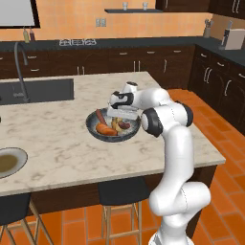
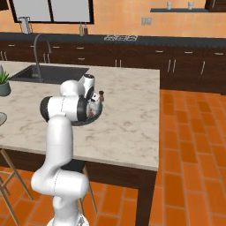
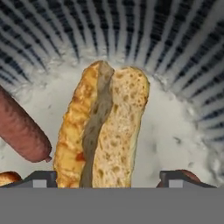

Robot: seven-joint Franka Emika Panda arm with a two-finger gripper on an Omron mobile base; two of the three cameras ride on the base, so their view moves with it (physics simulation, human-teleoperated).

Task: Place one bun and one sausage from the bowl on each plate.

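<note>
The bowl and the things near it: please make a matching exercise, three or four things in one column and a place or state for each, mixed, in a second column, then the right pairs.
Things:
1. bun
2. sausage
3. bowl
4. plate

Places or states:
A. at the counter's left edge, apart from the bowl
B. lies split open between the gripper's fingertips
C. holds buns and sausages, under the gripper
D. lies left of the bun in the hand view

Pairs: 1-B, 2-D, 3-C, 4-A

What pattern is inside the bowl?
Dark and pale stripes ring the bowl's wall, clearest in the hand view.
</note>
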